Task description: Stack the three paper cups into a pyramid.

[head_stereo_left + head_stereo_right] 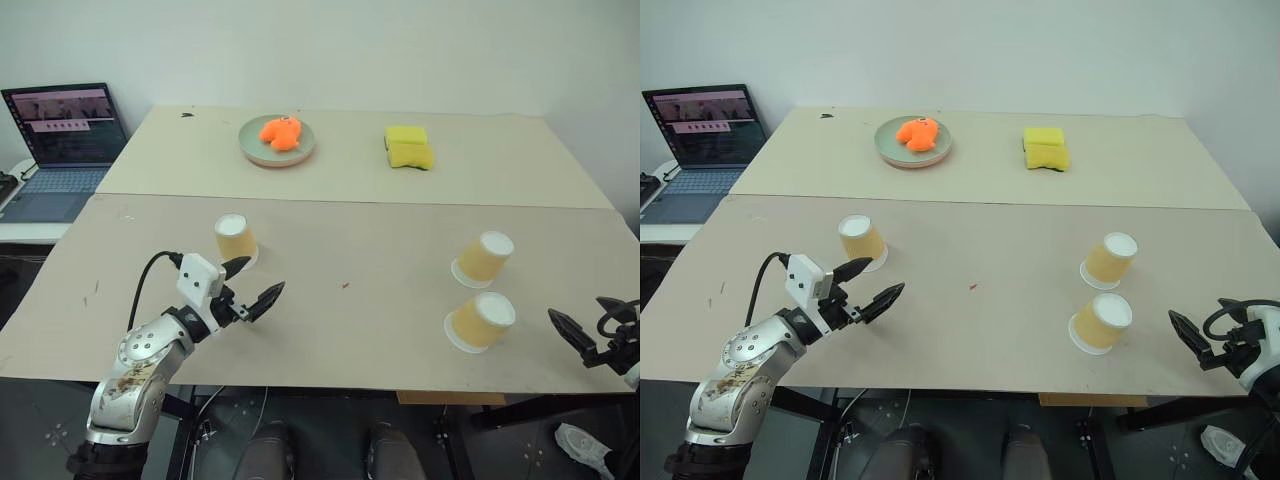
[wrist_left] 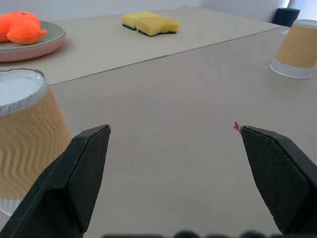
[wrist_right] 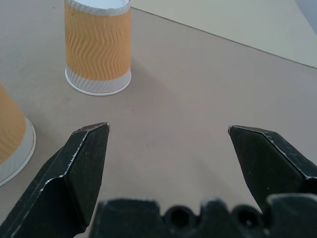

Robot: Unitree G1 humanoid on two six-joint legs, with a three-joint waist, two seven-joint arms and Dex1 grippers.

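Observation:
Three yellow-orange paper cups stand apart, upside down, on the near table. One cup (image 1: pixel 236 240) is at the left, and two cups (image 1: pixel 483 257) (image 1: pixel 480 322) sit close together at the right. My left gripper (image 1: pixel 255 282) is open just in front of and to the right of the left cup (image 2: pixel 27 134), not touching it. My right gripper (image 1: pixel 578 322) is open near the table's front right edge, to the right of the nearer right cup. The right wrist view has one cup (image 3: pixel 98 47) ahead and another cup (image 3: pixel 10 134) at its edge, with nothing between the fingers.
On the far table are a green plate (image 1: pixel 250 148) holding an orange toy (image 1: pixel 281 132) and a pair of yellow sponges (image 1: pixel 409 147). An open laptop (image 1: pixel 65 140) sits on a side table at the far left. A seam (image 1: pixel 350 200) joins the two tabletops.

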